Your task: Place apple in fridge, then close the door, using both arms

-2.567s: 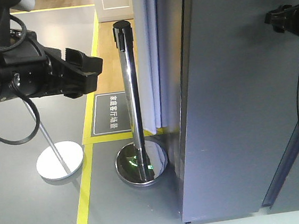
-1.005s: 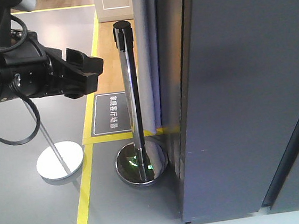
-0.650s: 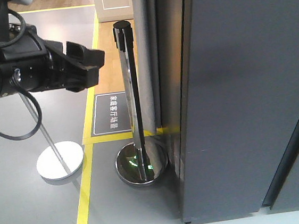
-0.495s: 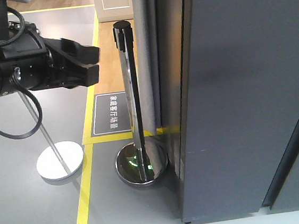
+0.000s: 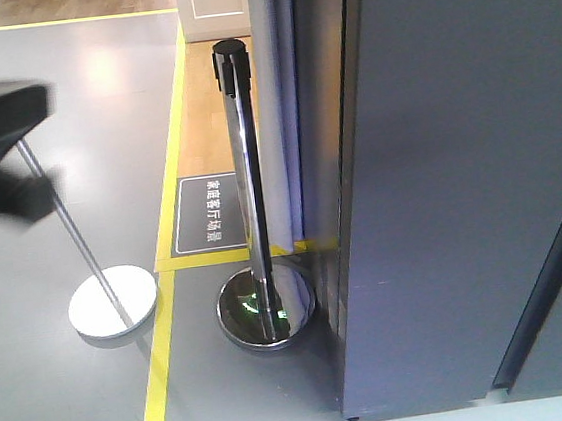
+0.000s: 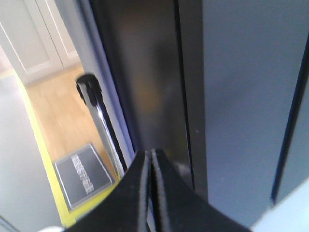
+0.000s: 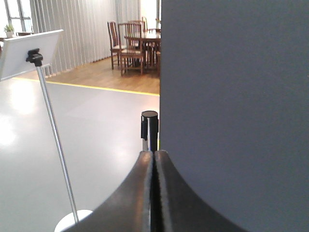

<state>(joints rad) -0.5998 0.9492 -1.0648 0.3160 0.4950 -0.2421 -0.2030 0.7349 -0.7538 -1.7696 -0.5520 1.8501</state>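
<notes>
The fridge point(image 5: 456, 152) fills the right side of the front view as tall grey outer panels. None of its white interior shows, so the door looks shut against it. The apple is out of view in every frame. My left gripper point(image 6: 149, 152) is shut with nothing between its fingers and points at the fridge's dark side edge point(image 6: 145, 87). In the front view the left gripper point(image 5: 12, 138) is a black blur at the far left. My right gripper point(image 7: 153, 153) is also shut and empty, beside the fridge's grey panel point(image 7: 231, 96).
A chrome stanchion post point(image 5: 245, 174) with a round base point(image 5: 266, 311) stands close to the fridge's left side. A sign stand with a thin pole and white disc foot point(image 5: 113, 301) is further left. Yellow floor tape point(image 5: 161, 364) and a floor label point(image 5: 211, 213) lie nearby.
The left arm has swung quickly back to the left edge of the front view and is blurred. The right gripper, seen at the top right earlier, has left that view.
</notes>
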